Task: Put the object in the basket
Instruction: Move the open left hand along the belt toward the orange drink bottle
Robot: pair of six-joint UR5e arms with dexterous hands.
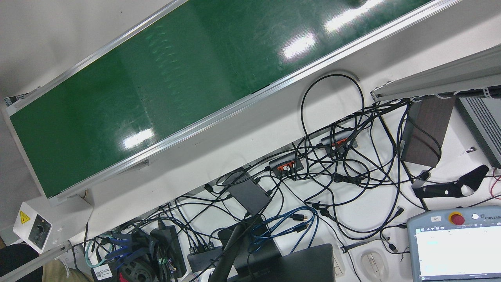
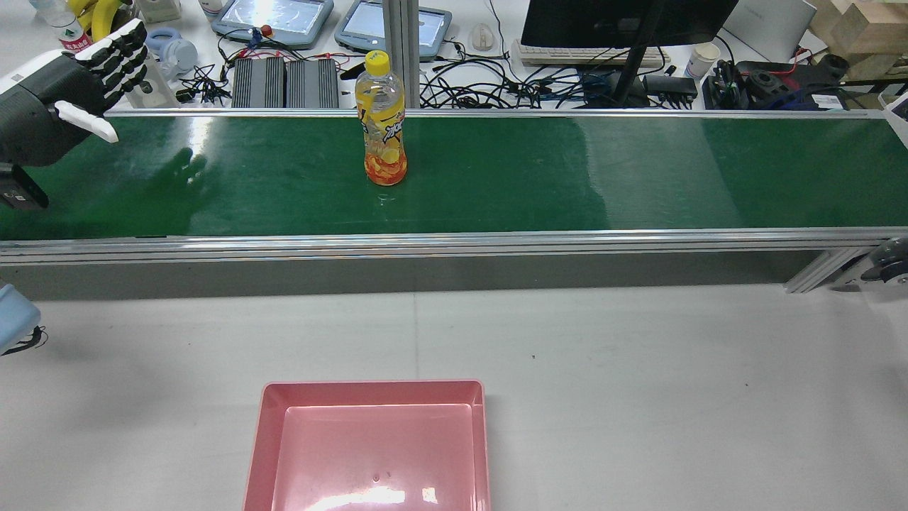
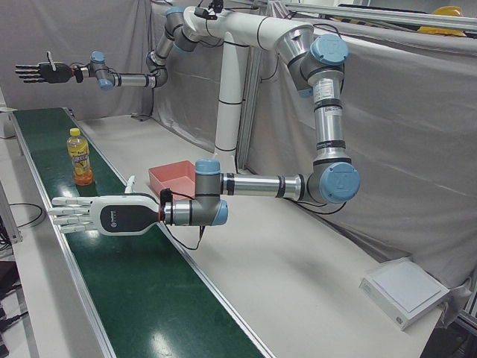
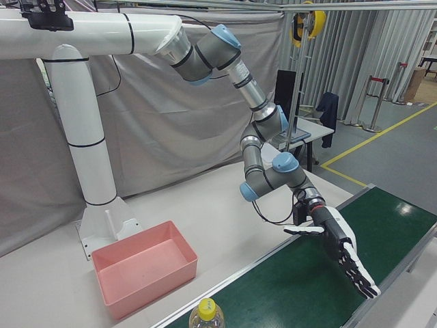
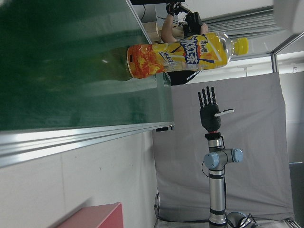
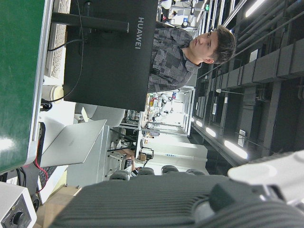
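Note:
A yellow-capped bottle of orange drink (image 2: 384, 128) stands upright on the green conveyor belt (image 2: 567, 170); it also shows in the left-front view (image 3: 79, 160) and the left hand view (image 5: 180, 54). My left hand (image 2: 71, 85) hovers open over the belt's left end, well apart from the bottle, fingers stretched flat toward the operators' side (image 3: 104, 215) (image 4: 338, 249). My right hand (image 3: 45, 72) is raised high beyond the bottle, open and holding nothing (image 5: 209, 111). The pink basket (image 2: 372, 387) sits empty on the white table on the robot's side of the belt.
The arms' white pedestal (image 3: 227, 97) rises behind the basket (image 3: 160, 173). Behind the belt are a monitor (image 2: 624, 21), teach pendants (image 2: 273, 18) and tangled cables (image 1: 332, 156). A person (image 6: 190, 52) is beyond the monitor. A white box (image 3: 406, 291) lies at the table's end.

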